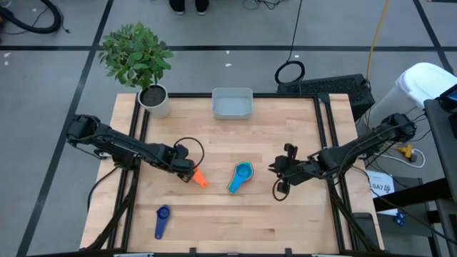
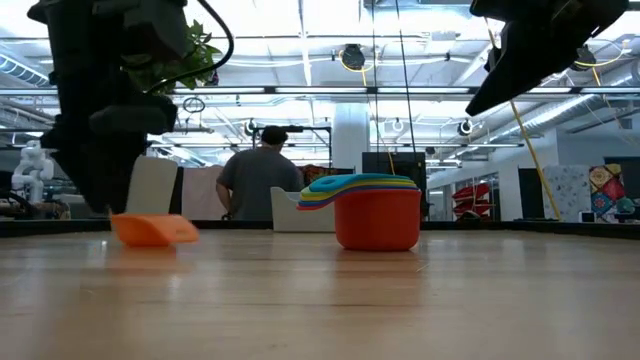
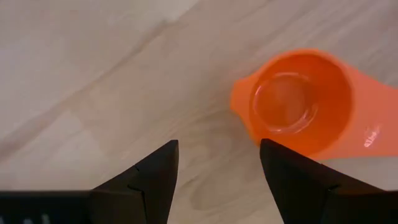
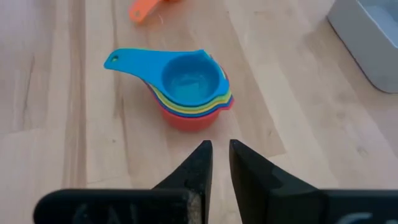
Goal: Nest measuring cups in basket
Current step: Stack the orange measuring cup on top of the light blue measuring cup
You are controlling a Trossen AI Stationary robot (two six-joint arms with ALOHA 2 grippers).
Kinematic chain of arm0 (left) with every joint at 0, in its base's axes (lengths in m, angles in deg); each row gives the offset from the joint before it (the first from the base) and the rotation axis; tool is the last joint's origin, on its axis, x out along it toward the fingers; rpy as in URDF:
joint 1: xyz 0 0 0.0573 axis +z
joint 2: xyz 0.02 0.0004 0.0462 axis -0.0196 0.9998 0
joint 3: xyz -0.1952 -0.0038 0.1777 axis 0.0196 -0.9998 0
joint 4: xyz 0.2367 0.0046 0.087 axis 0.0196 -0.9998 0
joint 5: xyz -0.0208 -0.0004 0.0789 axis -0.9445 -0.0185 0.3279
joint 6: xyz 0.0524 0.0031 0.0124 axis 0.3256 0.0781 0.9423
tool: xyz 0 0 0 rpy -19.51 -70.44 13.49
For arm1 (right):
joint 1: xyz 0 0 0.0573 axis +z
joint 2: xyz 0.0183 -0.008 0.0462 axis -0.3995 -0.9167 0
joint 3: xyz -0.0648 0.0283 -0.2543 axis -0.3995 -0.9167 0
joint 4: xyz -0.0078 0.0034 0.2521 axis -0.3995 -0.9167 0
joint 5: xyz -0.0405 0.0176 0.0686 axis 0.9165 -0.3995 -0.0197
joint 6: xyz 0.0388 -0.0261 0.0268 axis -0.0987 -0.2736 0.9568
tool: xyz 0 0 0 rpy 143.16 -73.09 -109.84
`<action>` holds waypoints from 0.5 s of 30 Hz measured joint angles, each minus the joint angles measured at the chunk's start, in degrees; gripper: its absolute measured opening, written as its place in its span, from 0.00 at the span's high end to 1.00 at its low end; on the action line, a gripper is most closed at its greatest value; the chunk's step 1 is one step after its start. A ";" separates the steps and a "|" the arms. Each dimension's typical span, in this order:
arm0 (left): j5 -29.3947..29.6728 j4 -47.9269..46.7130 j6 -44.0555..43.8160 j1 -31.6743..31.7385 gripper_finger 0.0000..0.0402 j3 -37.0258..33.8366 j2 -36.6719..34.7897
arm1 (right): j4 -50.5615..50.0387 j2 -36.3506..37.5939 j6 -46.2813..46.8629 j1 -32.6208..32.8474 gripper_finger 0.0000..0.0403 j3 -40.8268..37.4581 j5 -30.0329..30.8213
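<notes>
Seen from overhead, two dark arms reach in over a wooden counter point(image 1: 235, 214) strewn with measuring cups. The left pincer point(image 1: 187, 166) hovers just left of centre, its fingers point(image 3: 152, 177) spread apart and empty above bare wood, with the orange cup point(image 1: 199, 178) lying on the counter just beside it at about 4 o'clock; in the left wrist view that cup point(image 3: 298, 102) sits open side up, close beside one fingertip but not between the two. At the counter's centre stands a nested stack point(image 1: 240, 177) with a bright blue cup on top; the low view shows a red cup point(image 2: 377, 218) at its base and yellow and green rims between. The right pincer point(image 1: 280, 173) hangs at the stack's 3 o'clock, clear of it, its fingers point(image 4: 196, 168) drawn nearly together with only a thin gap and nothing held. A dark blue cup point(image 1: 162, 220) lies alone near the 7 o'clock corner. The basket point(image 1: 232, 103) rests at the 12 o'clock edge, well apart from every cup, a potted plant point(image 1: 139, 61) to its left. A person point(image 2: 262, 180) stands in the room beyond.
</notes>
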 joint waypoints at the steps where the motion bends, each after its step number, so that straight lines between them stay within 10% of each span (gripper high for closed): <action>1: 0.03 0.75 0.00 0.00 0.43 0.00 0.00 | 0.03 0.20 -0.06 0.00 0.88 0.00 0.01; 15: 0.57 0.71 -0.53 0.00 0.43 1.19 -0.44 | -2.36 -0.03 -0.06 0.00 0.88 -0.11 0.11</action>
